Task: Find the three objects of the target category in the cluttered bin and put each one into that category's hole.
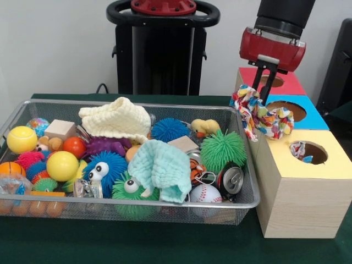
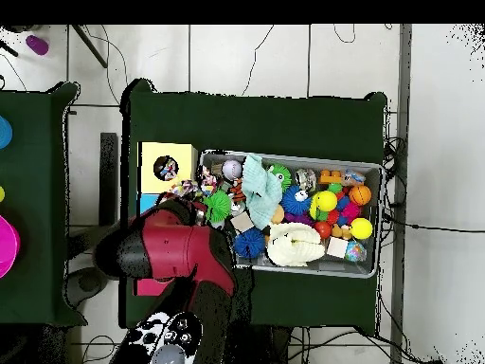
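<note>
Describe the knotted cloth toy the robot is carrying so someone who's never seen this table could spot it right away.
Start at the three wooden boxes right of the wire mesh bin in the front view. The gripper hangs over the blue-topped middle box, and the knotted cloth toy dangles from it. Unlike the bin's plain washcloths, it is white with multicoloured spots.

Green-covered table (image 1: 137, 245) carries wire bin (image 1: 165, 210) at left, full of toys; wooden boxes (image 1: 300, 203) with yellow, blue, red tops stand just right of bin.
</note>
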